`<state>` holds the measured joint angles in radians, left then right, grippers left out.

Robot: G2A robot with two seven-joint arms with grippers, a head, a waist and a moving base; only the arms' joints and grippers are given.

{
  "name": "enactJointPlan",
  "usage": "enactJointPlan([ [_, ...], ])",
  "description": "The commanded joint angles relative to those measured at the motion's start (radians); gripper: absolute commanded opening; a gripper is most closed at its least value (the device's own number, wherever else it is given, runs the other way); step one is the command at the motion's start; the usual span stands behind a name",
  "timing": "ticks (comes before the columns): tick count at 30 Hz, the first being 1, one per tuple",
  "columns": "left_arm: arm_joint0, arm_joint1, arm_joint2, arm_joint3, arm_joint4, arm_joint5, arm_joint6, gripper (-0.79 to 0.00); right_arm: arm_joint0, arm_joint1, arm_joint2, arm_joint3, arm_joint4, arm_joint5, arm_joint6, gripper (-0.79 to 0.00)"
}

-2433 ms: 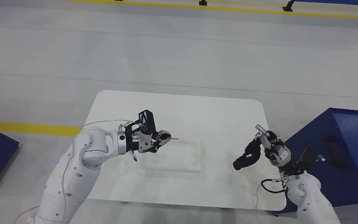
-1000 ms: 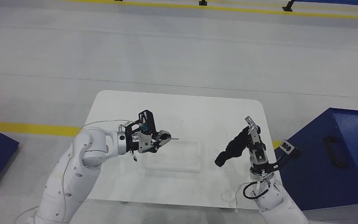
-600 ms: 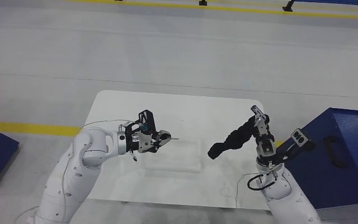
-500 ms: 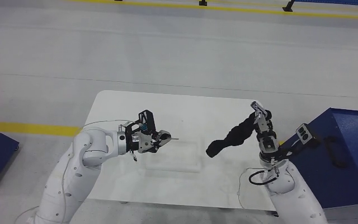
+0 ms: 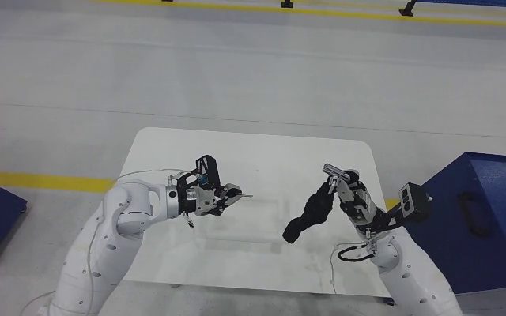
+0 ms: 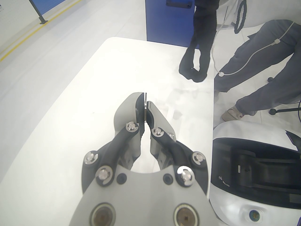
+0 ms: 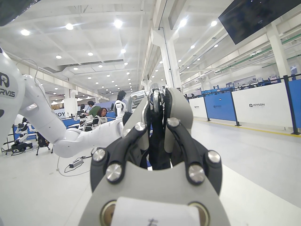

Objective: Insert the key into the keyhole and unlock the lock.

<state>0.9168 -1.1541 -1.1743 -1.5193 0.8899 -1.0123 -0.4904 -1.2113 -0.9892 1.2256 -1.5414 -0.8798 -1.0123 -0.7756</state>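
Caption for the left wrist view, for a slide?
Left gripper pinching the key above the white table, black-sleeved lock hanging ahead of it.

A large robotics test hall, shown by the high white ceiling with rows of round lamps (image 7: 94, 36), big dark overhead screen (image 7: 256, 8), blue-and-white partition panels (image 7: 258, 109), yellow line (image 5: 47, 182) on pale glossy floor (image 5: 237, 71), and a distant white humanoid robot (image 7: 119, 105).

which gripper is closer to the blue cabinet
Right. The right gripper, holding the lock, is over the end of the table by the blue cabinet; the left gripper, holding the key, is near the middle.
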Motion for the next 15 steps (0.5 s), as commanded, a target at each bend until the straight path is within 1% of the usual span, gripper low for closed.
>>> enactJointPlan([
  [1, 0.000, 0.000, 0.000, 0.000, 0.000, 0.000, 0.000, -0.785, 0.000, 0.000, 0.000, 0.000, -0.001, 0.000, -0.001, -0.785],
  [6, 0.000, 0.000, 0.000, 0.000, 0.000, 0.000, 0.000, -0.785, -0.001, 0.000, 0.000, -0.001, -0.003, 0.004, 0.006, -0.785],
  [8, 0.000, 0.000, 0.000, 0.000, 0.000, 0.000, 0.000, -0.785, 0.001, 0.000, 0.006, -0.015, -0.034, 0.000, 0.024, -0.785],
  [10, 0.000, 0.000, 0.000, 0.000, 0.000, 0.000, 0.000, -0.785, -0.005, 0.000, -0.016, 0.004, -0.028, 0.000, 0.013, -0.785],
  [12, 0.000, 0.000, 0.000, 0.000, 0.000, 0.000, 0.000, -0.785, 0.000, 0.003, -0.055, 0.034, 0.022, 0.000, 0.004, -0.785],
  [13, 0.000, 0.000, 0.000, 0.000, 0.000, 0.000, 0.000, -0.785, 0.008, 0.008, -0.099, 0.056, 0.091, 0.000, 0.020, -0.785],
  [15, 0.000, 0.000, 0.000, 0.000, 0.000, 0.000, 0.000, -0.785, 0.028, 0.018, -0.147, 0.085, 0.182, 0.000, 0.062, -0.785],
])
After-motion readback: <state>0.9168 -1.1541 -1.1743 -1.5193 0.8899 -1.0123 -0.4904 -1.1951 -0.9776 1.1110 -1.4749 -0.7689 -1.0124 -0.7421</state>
